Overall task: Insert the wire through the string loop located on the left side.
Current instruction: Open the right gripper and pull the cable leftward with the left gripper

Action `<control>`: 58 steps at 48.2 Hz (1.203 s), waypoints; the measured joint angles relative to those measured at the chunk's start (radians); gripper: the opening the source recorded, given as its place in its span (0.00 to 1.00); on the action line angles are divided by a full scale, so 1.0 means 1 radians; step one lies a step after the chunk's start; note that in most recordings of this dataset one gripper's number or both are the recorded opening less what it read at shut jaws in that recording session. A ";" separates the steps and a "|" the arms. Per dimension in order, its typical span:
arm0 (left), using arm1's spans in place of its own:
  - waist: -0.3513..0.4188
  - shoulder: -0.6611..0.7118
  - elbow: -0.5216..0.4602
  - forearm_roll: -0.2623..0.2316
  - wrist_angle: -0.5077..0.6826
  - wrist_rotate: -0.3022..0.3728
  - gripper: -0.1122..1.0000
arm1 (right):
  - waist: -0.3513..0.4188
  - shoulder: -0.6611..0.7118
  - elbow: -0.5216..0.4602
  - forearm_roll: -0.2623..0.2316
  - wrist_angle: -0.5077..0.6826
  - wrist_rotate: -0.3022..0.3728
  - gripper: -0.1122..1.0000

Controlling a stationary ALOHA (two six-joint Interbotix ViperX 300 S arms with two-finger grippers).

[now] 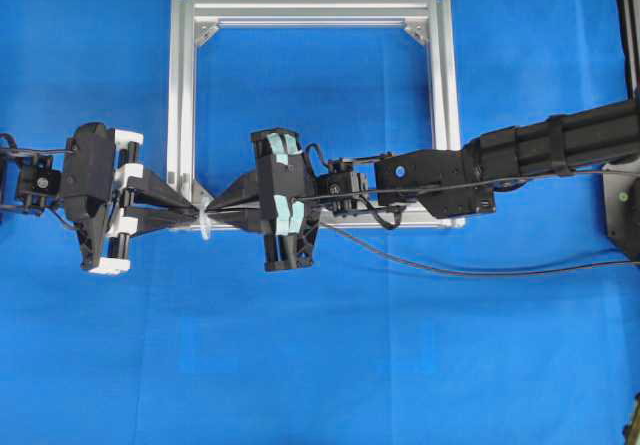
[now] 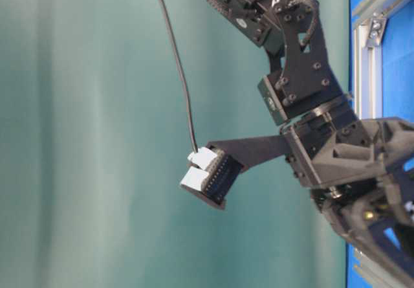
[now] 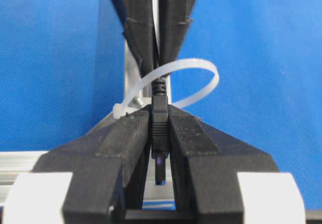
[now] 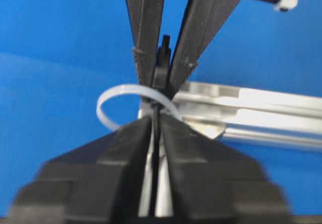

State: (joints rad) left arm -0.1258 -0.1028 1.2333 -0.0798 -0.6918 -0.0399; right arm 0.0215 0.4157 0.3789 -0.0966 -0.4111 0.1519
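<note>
My left gripper (image 3: 160,114) is shut on the dark plug (image 3: 159,133) at the end of the wire. Behind the plug the thin wire (image 4: 157,148) passes through the white string loop (image 3: 193,75), which is tied to the silver frame (image 1: 310,10) at its near left corner. On the other side of the loop (image 4: 108,100), my right gripper (image 4: 157,121) is shut, with the wire held between its jaws. From overhead, the left gripper (image 1: 197,208) and right gripper (image 1: 218,205) meet tip to tip just above the loop (image 1: 205,227).
The wire trails away to the right over the blue cloth (image 1: 450,265). The right arm (image 1: 540,150) lies across the frame's right rail. In the table-level view an arm's wrist (image 2: 304,74) and a black cable (image 2: 178,61) fill the picture.
</note>
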 measured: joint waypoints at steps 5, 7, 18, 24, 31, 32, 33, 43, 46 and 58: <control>-0.002 0.000 0.000 0.000 0.000 0.002 0.17 | -0.002 -0.002 0.000 0.000 0.002 0.000 0.66; 0.000 0.000 0.000 0.000 0.000 0.003 0.17 | -0.002 -0.002 0.000 0.002 0.005 0.002 0.77; 0.005 0.000 0.000 0.000 0.000 0.005 0.17 | -0.002 -0.002 -0.002 0.005 0.014 0.002 0.93; 0.005 -0.014 0.006 0.000 0.012 0.009 0.17 | 0.000 -0.002 0.000 0.005 0.012 0.002 0.93; 0.006 -0.075 0.034 0.000 0.069 0.011 0.17 | 0.000 -0.002 0.000 0.006 0.014 0.002 0.93; 0.005 -0.089 0.038 0.000 0.080 0.011 0.17 | -0.002 -0.002 -0.002 0.005 0.014 0.002 0.93; 0.005 -0.103 0.043 0.000 0.094 0.011 0.17 | 0.000 -0.002 -0.002 0.005 0.014 0.002 0.93; 0.005 -0.264 0.097 0.000 0.235 0.005 0.17 | -0.002 -0.002 0.000 0.005 0.014 0.002 0.93; 0.005 -0.321 0.115 0.000 0.282 0.000 0.17 | 0.000 -0.002 0.000 0.005 0.014 0.002 0.93; 0.006 -0.569 0.152 0.000 0.500 -0.002 0.17 | 0.000 -0.002 -0.002 0.005 0.014 0.002 0.93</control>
State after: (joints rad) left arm -0.1197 -0.6719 1.3852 -0.0798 -0.1917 -0.0414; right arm 0.0215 0.4142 0.3774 -0.0920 -0.3973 0.1534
